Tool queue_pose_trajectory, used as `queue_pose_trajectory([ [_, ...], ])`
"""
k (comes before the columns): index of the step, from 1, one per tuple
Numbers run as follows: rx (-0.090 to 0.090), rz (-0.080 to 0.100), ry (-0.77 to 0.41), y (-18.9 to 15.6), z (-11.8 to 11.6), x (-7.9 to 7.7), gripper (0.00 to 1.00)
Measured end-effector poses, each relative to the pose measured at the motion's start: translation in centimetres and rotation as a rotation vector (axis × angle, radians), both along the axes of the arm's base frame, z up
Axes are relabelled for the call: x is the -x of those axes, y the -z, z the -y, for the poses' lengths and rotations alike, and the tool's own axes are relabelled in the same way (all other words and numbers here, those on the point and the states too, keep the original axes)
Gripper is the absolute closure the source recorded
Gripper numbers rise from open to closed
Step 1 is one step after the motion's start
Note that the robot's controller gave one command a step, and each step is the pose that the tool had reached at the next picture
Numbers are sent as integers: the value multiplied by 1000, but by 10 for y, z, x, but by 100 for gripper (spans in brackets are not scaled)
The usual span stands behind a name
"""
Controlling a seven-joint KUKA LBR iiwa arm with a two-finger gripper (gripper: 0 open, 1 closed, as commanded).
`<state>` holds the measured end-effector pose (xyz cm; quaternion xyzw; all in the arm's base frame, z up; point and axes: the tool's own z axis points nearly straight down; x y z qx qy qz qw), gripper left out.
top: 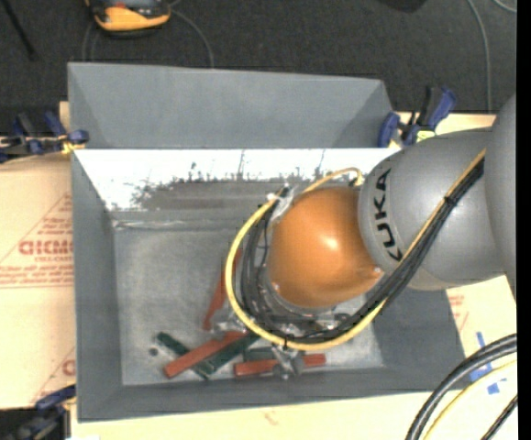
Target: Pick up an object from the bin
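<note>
I cannot tell my jaws' state; my gripper (284, 359) overhangs red sticks (254, 368), likely stiff, light, best pinched across the middle.

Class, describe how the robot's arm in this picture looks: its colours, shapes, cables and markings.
The arm is a thick, rounded, silver-grey tube with black KUKA lettering across one joint. A glossy orange dome cover caps its wrist. Yellow cables and thinner black ones loop round the cover and run back along the arm.
</note>
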<state>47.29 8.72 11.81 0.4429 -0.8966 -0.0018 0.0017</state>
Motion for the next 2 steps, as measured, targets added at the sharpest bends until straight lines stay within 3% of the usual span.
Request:
queue_pose_trajectory([
  [1, 0, 6, 1, -2, 1, -2, 0],
  [2, 5, 2, 185, 45, -34, -13, 100],
])
